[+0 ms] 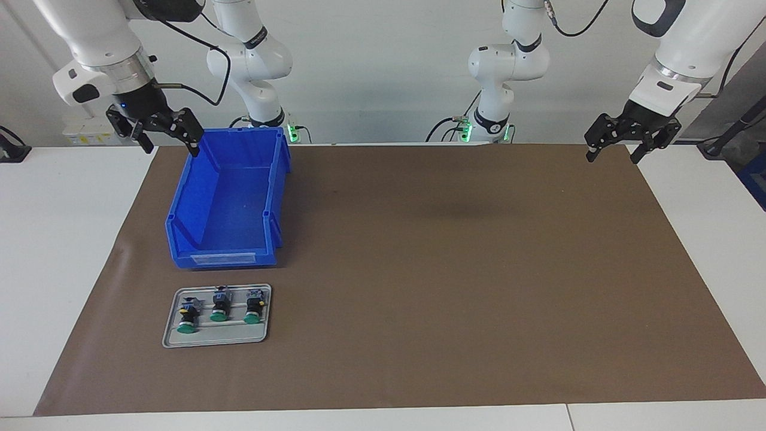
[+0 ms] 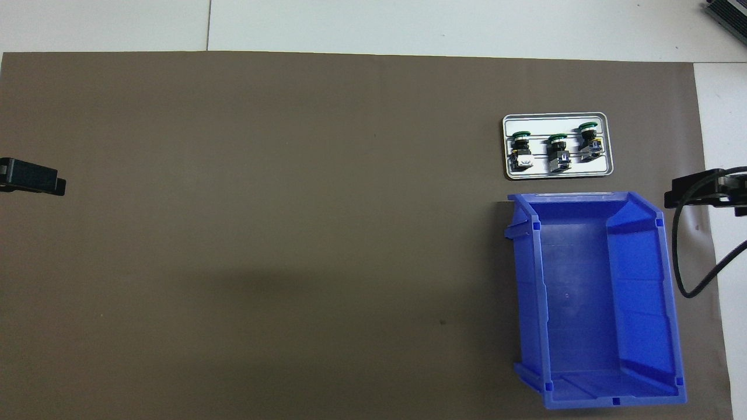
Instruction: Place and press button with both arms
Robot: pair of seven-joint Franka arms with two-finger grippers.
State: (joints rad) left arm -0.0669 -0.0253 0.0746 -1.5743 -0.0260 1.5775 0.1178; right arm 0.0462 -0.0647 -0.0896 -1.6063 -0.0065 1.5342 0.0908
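Facing view: at the top of the frame both arms are held raised at the counter's [image 1: 72,251] two ends, seemingly parked clear so the work area is left open. At upper left the right pincer [image 1: 163,133] is seen with its fingers spread apart and nothing between them, hanging by the upper corner of the blue bin [image 1: 230,200]. At upper right the left pincer [image 1: 622,139] is likewise spread and empty, over the edge of the brown mat [image 1: 455,269]; that arm appears to be waiting.

Lower in the frame, the bin is set on the mat with its low front turned toward the tray [image 1: 218,316], presumably to receive parts.

Lowest at lower left, just beside the bin, the grey tray is laid flat. Three buttons are lined up on it, lying on their sides with green caps pointing down-frame, probably so each barrel can be pinched. The middle button [image 1: 219,304] is untouched; no grasp has been made yet.
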